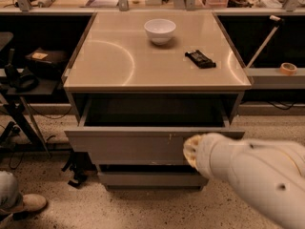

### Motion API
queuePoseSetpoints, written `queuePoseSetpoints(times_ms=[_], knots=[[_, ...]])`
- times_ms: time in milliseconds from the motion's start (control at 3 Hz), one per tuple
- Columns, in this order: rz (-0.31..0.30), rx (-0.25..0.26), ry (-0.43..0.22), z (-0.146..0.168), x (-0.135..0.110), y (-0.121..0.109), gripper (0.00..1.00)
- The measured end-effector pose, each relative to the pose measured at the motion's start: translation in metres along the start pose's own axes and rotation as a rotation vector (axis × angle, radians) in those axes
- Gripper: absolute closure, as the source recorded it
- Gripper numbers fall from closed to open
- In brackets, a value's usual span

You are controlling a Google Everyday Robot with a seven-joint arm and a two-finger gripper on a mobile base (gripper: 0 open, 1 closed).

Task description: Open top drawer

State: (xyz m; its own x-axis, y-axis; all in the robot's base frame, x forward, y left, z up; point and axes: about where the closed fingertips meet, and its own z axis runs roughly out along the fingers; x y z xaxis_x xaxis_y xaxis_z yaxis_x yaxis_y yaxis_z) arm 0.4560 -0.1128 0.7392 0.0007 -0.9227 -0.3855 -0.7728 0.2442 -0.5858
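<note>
The top drawer (128,147) is a wide flat grey front with small pale scratch marks right of centre. It stands pulled out from the cabinet, and its dark interior (152,111) shows behind the front. My white arm comes in from the lower right. My gripper (192,150) is at the drawer front's right part, just right of the scratches, seen end-on and mostly hidden by the arm.
A white bowl (159,31) and a black flat object (200,58) lie on the cabinet top (114,61). A narrower lower drawer (143,178) sits below. A stand with dark gear (28,73) is at left, a shoe (28,203) at lower left, a tape roll (288,68) at right.
</note>
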Motion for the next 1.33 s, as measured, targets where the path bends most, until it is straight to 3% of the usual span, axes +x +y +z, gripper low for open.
queuePoseSetpoints(times_ms=[333, 1333], knots=[[-0.003, -0.046, 0.038, -0.0132, 0.0158, 0.0458, 0.81], [-0.001, -0.047, 0.038, -0.0131, 0.0167, 0.0458, 0.12]])
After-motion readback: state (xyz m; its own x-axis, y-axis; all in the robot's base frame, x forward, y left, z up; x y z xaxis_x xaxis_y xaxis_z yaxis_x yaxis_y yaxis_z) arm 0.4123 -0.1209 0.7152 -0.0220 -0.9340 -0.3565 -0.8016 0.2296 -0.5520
